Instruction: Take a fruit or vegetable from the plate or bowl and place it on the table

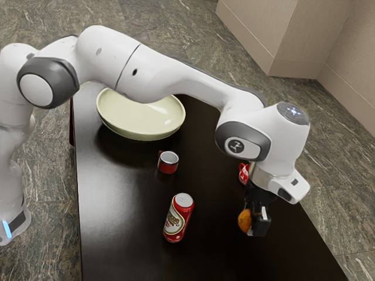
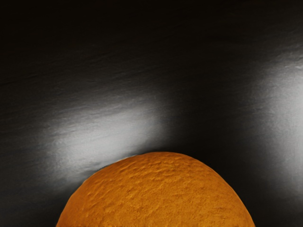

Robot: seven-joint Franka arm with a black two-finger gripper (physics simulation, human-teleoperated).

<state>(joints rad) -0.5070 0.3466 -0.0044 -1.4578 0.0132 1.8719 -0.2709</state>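
Note:
In the exterior view my gripper (image 1: 255,221) is over the dark table's right part, shut on an orange (image 1: 245,220) that shows at its left side. The orange (image 2: 158,191) looms large at the wrist view's lower edge, with dark tabletop (image 2: 213,104) beyond it. Whether the orange touches the table I cannot tell. A wide pale green bowl (image 1: 140,120) stands at the table's far left in the exterior view, its upper rim partly behind my arm.
A small red cup (image 1: 168,163) stands just below the bowl in the exterior view. Nearer is an upright red and white can (image 1: 178,218). Another red object (image 1: 244,174) sits partly behind my hand.

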